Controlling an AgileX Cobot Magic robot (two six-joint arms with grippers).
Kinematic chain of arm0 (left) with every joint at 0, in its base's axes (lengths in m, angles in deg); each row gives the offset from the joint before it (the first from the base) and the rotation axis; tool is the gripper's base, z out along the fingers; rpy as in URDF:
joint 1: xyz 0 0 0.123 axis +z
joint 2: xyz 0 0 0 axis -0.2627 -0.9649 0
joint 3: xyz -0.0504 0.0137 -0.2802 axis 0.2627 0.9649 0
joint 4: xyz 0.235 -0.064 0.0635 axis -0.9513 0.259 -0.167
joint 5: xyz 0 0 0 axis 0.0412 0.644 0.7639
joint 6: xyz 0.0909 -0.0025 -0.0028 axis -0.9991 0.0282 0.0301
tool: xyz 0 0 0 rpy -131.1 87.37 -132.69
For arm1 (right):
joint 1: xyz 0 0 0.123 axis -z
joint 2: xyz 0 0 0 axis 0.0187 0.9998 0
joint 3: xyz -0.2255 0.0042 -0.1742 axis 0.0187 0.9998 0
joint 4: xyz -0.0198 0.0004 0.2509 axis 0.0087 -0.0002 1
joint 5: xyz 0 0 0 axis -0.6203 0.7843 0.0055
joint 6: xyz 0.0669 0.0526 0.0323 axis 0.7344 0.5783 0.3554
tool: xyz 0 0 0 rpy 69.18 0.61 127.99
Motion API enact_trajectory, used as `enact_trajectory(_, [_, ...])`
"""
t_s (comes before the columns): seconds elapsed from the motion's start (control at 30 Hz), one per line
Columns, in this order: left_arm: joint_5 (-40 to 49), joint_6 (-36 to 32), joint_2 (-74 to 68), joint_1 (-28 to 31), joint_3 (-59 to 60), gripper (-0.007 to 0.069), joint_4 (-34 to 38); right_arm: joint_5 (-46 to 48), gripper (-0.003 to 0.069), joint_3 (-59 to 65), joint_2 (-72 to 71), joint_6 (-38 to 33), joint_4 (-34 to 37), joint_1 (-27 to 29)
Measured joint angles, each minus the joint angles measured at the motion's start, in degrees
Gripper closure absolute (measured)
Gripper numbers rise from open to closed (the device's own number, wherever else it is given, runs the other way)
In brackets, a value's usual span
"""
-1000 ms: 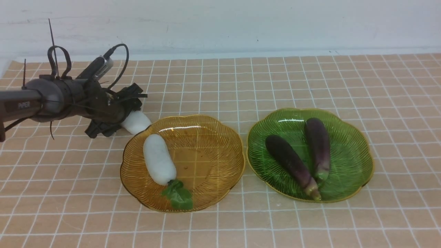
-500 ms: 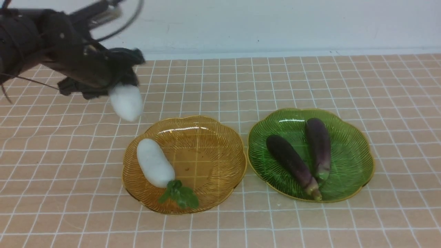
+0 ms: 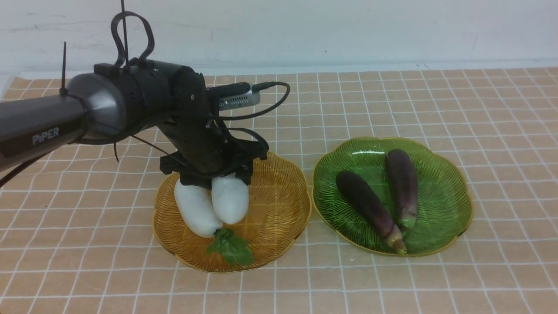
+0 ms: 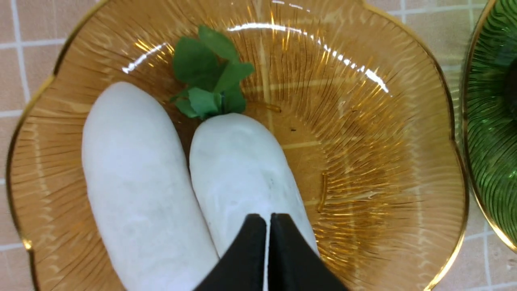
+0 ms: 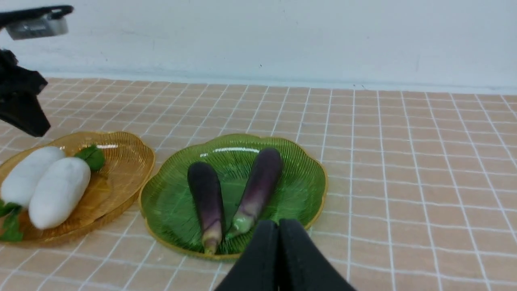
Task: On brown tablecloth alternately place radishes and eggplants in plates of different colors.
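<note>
Your left gripper (image 4: pixel 266 219) clenched, empty, just above the radishes (image 4: pixel 242 169) | both lie touching in the amber plate (image 4: pixel 363 161) | eggplants (image 3: pixel 367 204) in the green plate (image 3: pixel 444 183) | right gripper (image 5: pixel 278 228) pinched empty | risk: withdraw low and you may clip a radish or the rim.

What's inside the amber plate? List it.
Two white radishes lying side by side, touching, with green leaves by the near rim of the amber plate. The shut left gripper covers their far ends in the front view.
</note>
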Motion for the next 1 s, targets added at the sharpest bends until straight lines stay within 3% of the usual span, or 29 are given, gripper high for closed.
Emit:
enact_trajectory(0.1, [0.07, -0.11, 0.00, 0.00, 0.00, 0.0628, 0.00, -9.34, 0.0676, 3.71, 0.00, 0.07, 0.00, 0.00])
enact_trajectory(0.23, [0.19, -0.31, 0.00, 0.00, 0.00, 0.0628, 0.00, -14.96, 0.0676, 5.65, 0.00, 0.07, 0.00, 0.00])
enact_trajectory(0.4, [0.32, -0.74, 0.00, 0.00, -0.08, 0.0628, -0.18, -14.30, 0.0676, 6.23, 0.00, 0.07, 0.00, 0.00])
enact_trajectory(0.57, [7.55, -1.92, 2.99, 0.00, -4.05, 0.0628, -3.23, -12.60, 0.0676, 6.81, 0.00, 0.07, -0.06, 0.00])
enact_trajectory(0.83, [16.04, -1.92, 9.90, -0.05, -6.28, 0.0628, -9.29, -17.17, 0.0676, 18.55, 0.00, 0.07, -2.26, 0.27])
enact_trajectory(1.0, [18.47, -1.92, 13.75, -0.05, -6.22, 0.0628, -13.82, -17.47, 0.0676, 24.03, 0.00, 0.07, -4.70, 3.53])
